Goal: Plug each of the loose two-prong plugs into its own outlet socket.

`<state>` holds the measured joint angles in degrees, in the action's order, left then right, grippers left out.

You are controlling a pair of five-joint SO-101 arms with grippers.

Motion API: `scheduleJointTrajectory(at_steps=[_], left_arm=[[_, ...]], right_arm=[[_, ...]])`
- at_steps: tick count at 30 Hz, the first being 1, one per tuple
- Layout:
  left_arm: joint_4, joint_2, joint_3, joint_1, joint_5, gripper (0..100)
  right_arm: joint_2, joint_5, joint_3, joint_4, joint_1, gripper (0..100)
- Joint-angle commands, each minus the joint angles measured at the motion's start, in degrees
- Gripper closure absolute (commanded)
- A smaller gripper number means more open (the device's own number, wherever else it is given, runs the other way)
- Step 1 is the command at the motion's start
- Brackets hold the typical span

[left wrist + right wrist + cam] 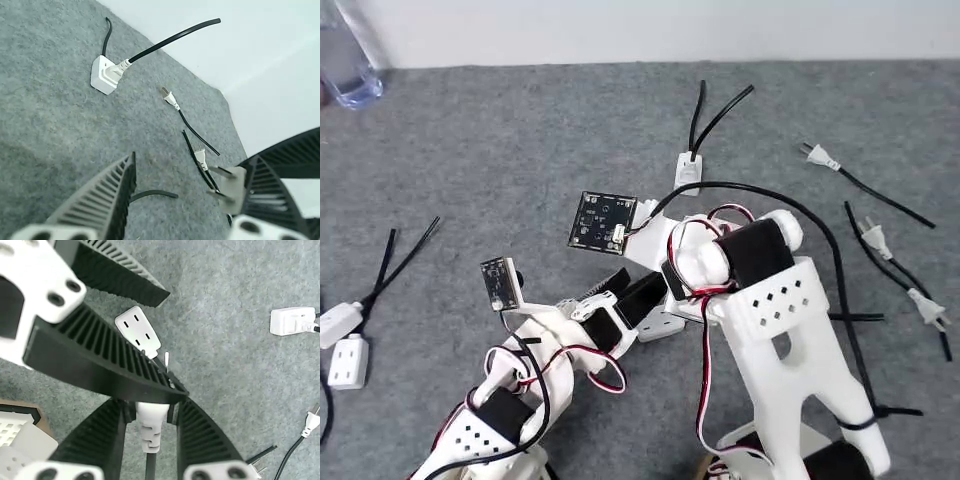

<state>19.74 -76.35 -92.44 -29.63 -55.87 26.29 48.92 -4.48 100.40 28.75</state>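
Right wrist view: right hand (151, 412) clamps a white moulded two-prong plug with black cord (150, 430) at lower centre, its prong tip just beside a white plastic socket block (138, 330) on the grey felt counter (240, 390); left hand (195, 161) gapes wide

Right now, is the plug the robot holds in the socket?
Out. The plug in the right gripper shows a bare prong beside the socket, slots empty.
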Motion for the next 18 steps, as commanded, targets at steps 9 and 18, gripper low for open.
scheduleJointTrajectory(at_steps=[9, 18], left_arm=[[0.53, 0.44, -1.8, -1.67, 0.18, 68], [0.26, 0.44, -2.51, -2.46, 0.26, 68]], right_arm=[[8.92, -0.97, 5.19, 2.24, 1.19, 99.1], [11.21, -0.97, 5.19, 2.24, 1.19, 99.1]])
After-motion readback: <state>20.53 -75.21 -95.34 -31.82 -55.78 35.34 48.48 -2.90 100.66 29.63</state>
